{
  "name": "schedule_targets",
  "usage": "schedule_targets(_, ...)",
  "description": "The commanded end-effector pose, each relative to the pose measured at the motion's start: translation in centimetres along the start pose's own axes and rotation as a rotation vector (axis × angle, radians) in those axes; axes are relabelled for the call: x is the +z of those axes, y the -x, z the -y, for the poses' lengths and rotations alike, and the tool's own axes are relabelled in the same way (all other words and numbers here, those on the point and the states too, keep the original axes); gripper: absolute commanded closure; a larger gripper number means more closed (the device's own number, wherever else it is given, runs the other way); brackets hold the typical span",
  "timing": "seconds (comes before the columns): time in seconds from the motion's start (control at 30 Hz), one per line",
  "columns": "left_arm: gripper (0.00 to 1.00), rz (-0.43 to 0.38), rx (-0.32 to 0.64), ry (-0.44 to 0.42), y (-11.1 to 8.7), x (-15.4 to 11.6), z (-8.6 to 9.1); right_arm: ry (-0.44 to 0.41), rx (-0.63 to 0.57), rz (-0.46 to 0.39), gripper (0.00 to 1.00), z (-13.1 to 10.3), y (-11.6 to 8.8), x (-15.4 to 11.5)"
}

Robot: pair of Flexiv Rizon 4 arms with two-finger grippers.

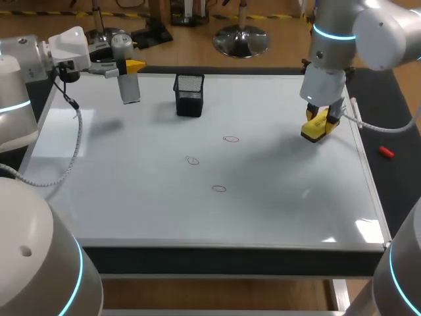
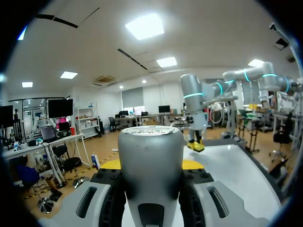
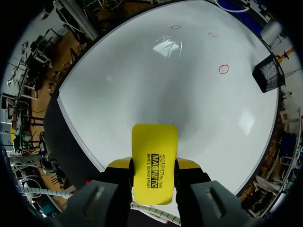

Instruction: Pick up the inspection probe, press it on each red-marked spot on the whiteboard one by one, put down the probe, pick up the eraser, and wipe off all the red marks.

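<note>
Head view: the right arm comes in from the right and hangs its end effector (image 1: 318, 120) near the right edge of the whiteboard (image 1: 131, 178). Its fingers are clamped on the yellow eraser (image 1: 314, 130), which is low over the board; contact cannot be told. Three red marks (image 1: 231, 139) lie toward the middle, apart from the eraser. At the far left corner the left end effector (image 1: 129, 67) grips the probe (image 1: 130, 89) upright, near the basket (image 1: 189, 95).

Left wrist view: the probe (image 2: 150, 161) fills the gap between the fingers, held from both sides.

Right wrist view: the eraser (image 3: 155, 163) is pinched by its long sides, and the marks (image 3: 223, 69) lie well ahead. Wiping looks like a later step. To do it well, the eraser should be laid flat and pressed evenly. It should sweep fully across the nearest ring first and keep off the basket (image 3: 266, 78).
</note>
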State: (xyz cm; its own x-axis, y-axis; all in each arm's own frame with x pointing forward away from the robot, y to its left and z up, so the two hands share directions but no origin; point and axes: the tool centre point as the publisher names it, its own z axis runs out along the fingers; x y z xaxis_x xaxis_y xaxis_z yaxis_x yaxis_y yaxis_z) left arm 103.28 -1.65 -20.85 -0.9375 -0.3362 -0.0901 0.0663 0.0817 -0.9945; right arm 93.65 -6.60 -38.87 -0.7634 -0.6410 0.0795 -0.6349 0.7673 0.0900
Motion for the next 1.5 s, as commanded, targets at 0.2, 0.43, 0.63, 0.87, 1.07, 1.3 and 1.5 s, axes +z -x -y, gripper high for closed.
schedule_targets(0.2, 1.0, 0.002, 0.002, -0.002, 0.0, 0.0, 0.0, -0.002, -0.001, -0.004, 1.0, 0.1, 0.1, -0.1)
schedule_targets(0.43, 1.0, 0.002, 0.002, -0.002, 0.0, 0.0, 0.0, -0.002, -0.001, -0.004, 1.0, 0.1, 0.1, -0.1)
schedule_targets(0.63, 1.0, 0.006, 0.002, -0.004, -0.2, 0.1, 0.0, -0.002, -0.001, -0.004, 1.0, 0.1, 0.1, -0.1)
schedule_targets(0.87, 1.0, 0.022, 0.006, -0.007, -2.8, 0.8, 0.6, -0.002, -0.001, -0.004, 1.0, 0.1, 0.1, -0.1)
schedule_targets(1.07, 1.0, 0.018, -0.007, 0.011, -6.1, 2.2, 1.1, -0.002, -0.001, -0.004, 1.0, 0.1, 0.1, -0.1)
schedule_targets(1.3, 1.0, -0.035, -0.013, -0.019, -9.9, 4.1, 1.2, -0.002, -0.001, -0.004, 1.0, 0.1, 0.1, -0.1)
schedule_targets(1.5, 1.0, -0.078, -0.01, -0.032, -12.9, 4.9, 0.9, -0.002, -0.001, -0.004, 1.0, 0.1, 0.1, -0.1)
